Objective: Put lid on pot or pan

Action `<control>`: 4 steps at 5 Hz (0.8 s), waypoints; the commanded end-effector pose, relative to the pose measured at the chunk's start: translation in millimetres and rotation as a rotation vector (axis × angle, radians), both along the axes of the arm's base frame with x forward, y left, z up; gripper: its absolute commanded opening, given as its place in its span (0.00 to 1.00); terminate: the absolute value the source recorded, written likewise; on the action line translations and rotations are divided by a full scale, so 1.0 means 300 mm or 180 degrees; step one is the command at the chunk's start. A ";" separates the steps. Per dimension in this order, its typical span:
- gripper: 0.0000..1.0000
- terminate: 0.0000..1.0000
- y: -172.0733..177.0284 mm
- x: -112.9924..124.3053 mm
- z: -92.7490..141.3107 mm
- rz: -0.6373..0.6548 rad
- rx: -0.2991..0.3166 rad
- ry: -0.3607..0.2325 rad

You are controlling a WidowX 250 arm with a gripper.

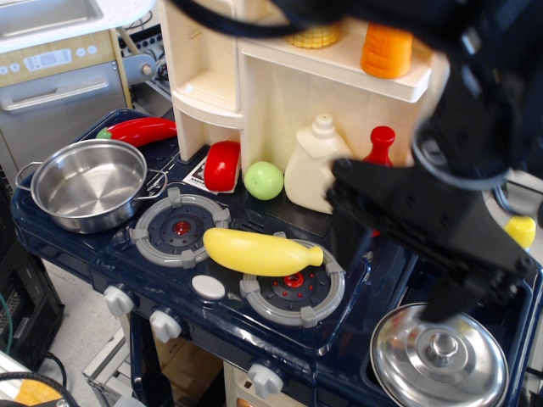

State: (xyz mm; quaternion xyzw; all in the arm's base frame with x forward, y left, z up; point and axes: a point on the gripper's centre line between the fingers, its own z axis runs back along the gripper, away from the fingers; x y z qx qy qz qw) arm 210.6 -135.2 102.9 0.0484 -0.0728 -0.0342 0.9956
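Observation:
The shiny steel pot [87,184] with wire loop handles sits empty at the left end of the toy stove. The domed steel lid [437,360] with its small knob lies in the dark sink at the front right. My black gripper [395,280] is blurred by motion and hangs low over the right side of the stove, just above and left of the lid. Its two fingers stand wide apart with nothing between them. One fingertip [445,307] is close over the lid's rim. The arm hides much of the back right.
A yellow banana-like toy [260,252] lies across the two grey burners [179,229]. A red chilli [141,131], a red toy [222,165], a green ball [264,180], a white jug [314,170] and a red bottle [381,142] stand along the back. A yellow-capped bottle [519,230] is at the right.

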 end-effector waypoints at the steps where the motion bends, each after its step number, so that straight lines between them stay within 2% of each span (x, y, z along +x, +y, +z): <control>1: 1.00 0.00 -0.093 0.068 -0.051 -0.0040 -0.0329 -0.0096; 2: 1.00 0.00 -0.113 0.076 -0.095 -0.0084 -0.0386 -0.0124; 3: 1.00 0.00 -0.116 0.092 -0.151 -0.0133 -0.0533 -0.0086; 4: 1.00 0.00 -0.124 0.090 -0.175 -0.0151 -0.0580 -0.0090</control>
